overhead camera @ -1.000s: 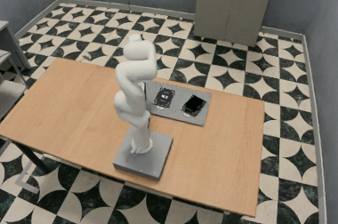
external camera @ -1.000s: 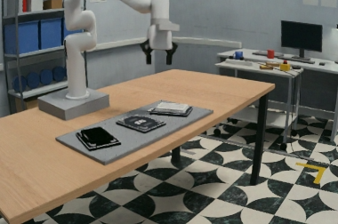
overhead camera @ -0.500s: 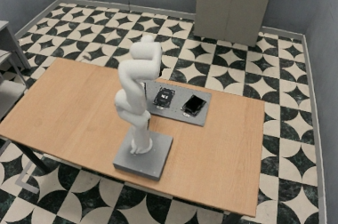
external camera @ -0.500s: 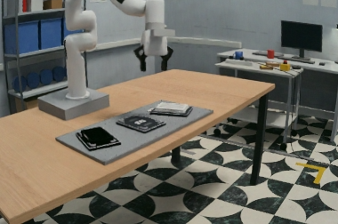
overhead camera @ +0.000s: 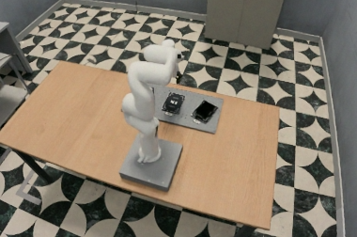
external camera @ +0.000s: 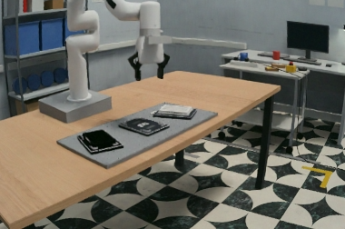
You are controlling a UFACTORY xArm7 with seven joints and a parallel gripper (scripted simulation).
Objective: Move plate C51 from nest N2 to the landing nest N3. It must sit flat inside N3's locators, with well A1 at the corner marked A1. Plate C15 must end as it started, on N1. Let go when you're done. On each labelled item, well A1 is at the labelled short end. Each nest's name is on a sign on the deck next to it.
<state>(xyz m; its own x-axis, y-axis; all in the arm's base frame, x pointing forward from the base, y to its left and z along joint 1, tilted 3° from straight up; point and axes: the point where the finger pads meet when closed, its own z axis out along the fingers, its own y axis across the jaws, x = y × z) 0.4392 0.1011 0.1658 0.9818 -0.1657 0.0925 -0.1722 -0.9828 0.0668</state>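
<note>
A grey deck (external camera: 138,137) lies on the wooden table and carries three positions. In the exterior view, a black plate (external camera: 100,141) sits at its left end, a flatter dark item with a white mark (external camera: 143,125) is in the middle, and a pale plate (external camera: 174,111) sits at the right end. The labels and nest signs are too small to read. In the top view I see the black plate (overhead camera: 205,109) and the marked middle item (overhead camera: 172,102); the arm hides the third. My gripper (external camera: 149,75) is open and empty. It hangs well above the table, over about the middle of the deck.
The arm's grey base block (external camera: 74,105) stands on the table beside the deck; it also shows in the top view (overhead camera: 151,165). A shelf unit (external camera: 32,33) stands behind the arm. A side table with a monitor (external camera: 308,37) stands off to the right.
</note>
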